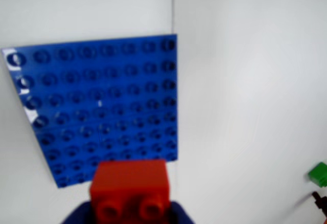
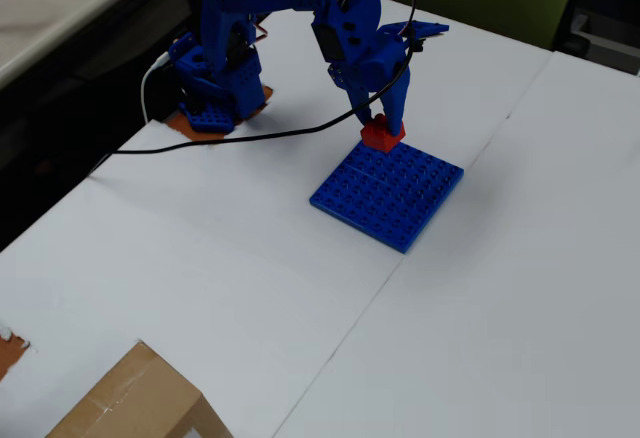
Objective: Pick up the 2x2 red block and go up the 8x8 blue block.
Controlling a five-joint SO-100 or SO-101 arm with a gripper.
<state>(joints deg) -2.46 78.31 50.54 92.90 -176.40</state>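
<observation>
The 2x2 red block [image 2: 380, 135] is held between the blue fingers of my gripper [image 2: 381, 128], above the far edge of the 8x8 blue block [image 2: 387, 189]. In the wrist view the red block [image 1: 130, 187] fills the bottom centre between the blue fingertips, my gripper [image 1: 130, 206] shut on it. The blue block [image 1: 99, 106] lies flat on the white table ahead of it. The red block does not touch the plate.
The arm's base [image 2: 215, 98] stands at the back left on an orange pad, with a black cable [image 2: 230, 140] running across the table. A cardboard box [image 2: 130, 403] sits at the front left. A small green object [image 1: 319, 174] shows at the wrist view's right edge.
</observation>
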